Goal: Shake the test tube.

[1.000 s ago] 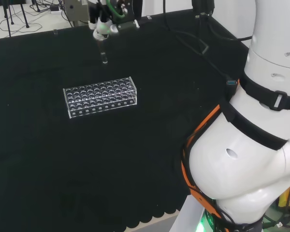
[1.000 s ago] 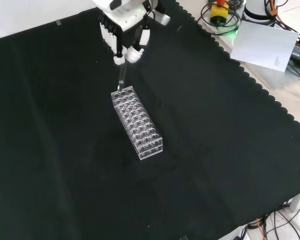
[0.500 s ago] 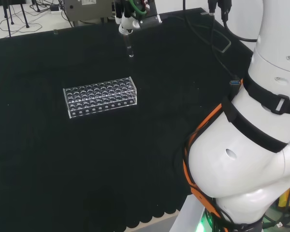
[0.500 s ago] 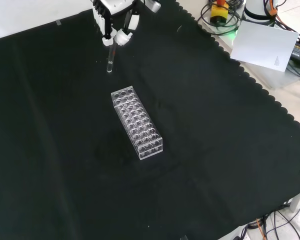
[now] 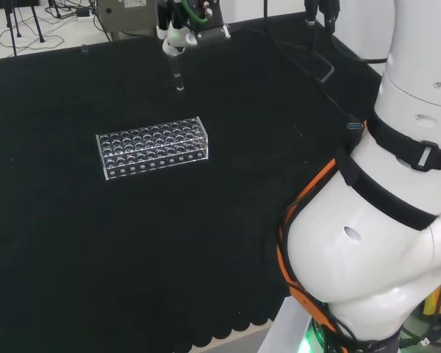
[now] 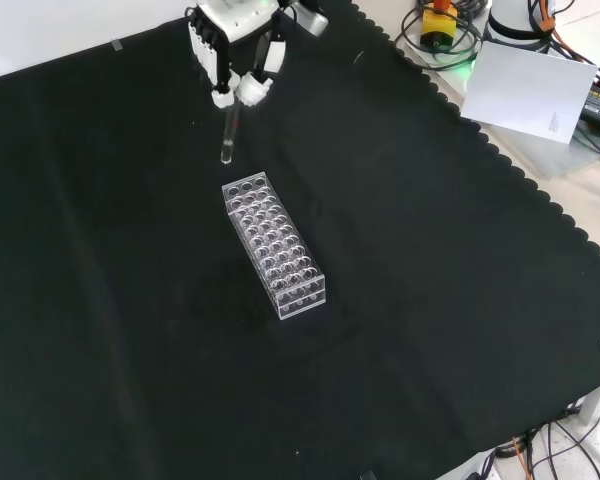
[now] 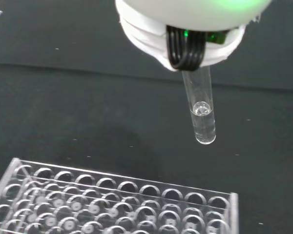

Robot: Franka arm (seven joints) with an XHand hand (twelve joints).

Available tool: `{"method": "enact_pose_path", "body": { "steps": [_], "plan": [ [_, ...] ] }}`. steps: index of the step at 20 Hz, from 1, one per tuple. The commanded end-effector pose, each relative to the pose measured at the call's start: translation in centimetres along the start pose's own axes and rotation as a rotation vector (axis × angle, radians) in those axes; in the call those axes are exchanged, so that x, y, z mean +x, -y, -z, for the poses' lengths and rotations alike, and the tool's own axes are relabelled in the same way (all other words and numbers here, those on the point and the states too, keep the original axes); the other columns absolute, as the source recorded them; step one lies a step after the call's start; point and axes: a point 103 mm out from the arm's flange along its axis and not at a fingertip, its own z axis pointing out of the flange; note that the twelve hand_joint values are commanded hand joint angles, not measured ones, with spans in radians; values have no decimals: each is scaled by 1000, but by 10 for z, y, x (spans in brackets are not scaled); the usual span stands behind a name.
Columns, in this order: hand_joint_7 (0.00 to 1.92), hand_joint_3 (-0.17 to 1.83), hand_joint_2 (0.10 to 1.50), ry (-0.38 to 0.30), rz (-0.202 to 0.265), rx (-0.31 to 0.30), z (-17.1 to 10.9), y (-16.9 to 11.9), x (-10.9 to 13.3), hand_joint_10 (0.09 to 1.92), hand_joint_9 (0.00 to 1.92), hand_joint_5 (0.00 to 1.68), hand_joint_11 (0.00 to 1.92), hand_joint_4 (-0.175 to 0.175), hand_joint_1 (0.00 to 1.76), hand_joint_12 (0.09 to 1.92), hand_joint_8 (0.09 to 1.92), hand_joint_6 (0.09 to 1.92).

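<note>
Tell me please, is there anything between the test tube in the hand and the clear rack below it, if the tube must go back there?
Nothing visible stands in the way. The hand holds the test tube upright in the air, apart from the clear rack; between them lies bare black cloth.

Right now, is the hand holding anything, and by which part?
Yes: the hand holds the test tube pinched at its upper end; its rounded bottom hangs free above the cloth, clear of the rack.

The hand (image 6: 232,62) pinches a test tube (image 6: 227,138) by its top — the tube hangs clear above the worktop (image 6: 430,300), just beyond the far end of the clear rack (image 6: 274,243).
</note>
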Motion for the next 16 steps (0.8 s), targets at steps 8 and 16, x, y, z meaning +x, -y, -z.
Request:
{"method": "enact_pose_path", "body": {
  "steps": [8,16],
  "plan": [
    [1472,585,632,-87,92,12,-8,-4,54,402,1410,1439,1405,-175,1443,1019,544,87],
    [1472,586,632,-87,110,39,-17,-1,60,402,1410,1440,1404,-175,1443,1019,543,87]
  ]
}}
